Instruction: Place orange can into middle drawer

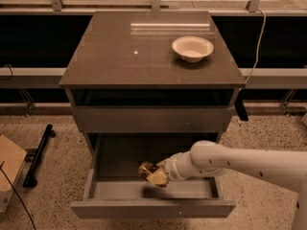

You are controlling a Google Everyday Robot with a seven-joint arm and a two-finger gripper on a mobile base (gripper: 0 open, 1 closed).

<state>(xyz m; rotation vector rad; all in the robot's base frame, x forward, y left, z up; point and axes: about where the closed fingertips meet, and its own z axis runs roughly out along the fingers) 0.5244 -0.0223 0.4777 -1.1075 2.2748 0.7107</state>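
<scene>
Hand (pixel 154 175) is inside the open middle drawer (pixel 153 208), below the front edge of the bench (pixel 120 56), roughly under its centre. Hand clamped on the orange can (pixel 147 169); the can sticks out at the hand's left tip and is tilted, not upright. The can sits over the drawer floor, with a dark shadow just beneath it; cannot tell if it touches the floor. White arm (pixel 240 162) comes in from the right side, crossing over the drawer's right wall.

Middle drawer is pulled out towards the camera, its low grey front nearest. Grey drawer panel (pixel 153 120) above it is closed, flush under the bench's front edge.

White bowl (pixel 192 48) stands on the bench top near the back right corner, upright, well apart from the hand and can.

On the speckled floor (pixel 62 186) left of the bench: black bar (pixel 38 155) lying slanted, cardboard box (pixel 9 166) at the far left, partly cut off.
</scene>
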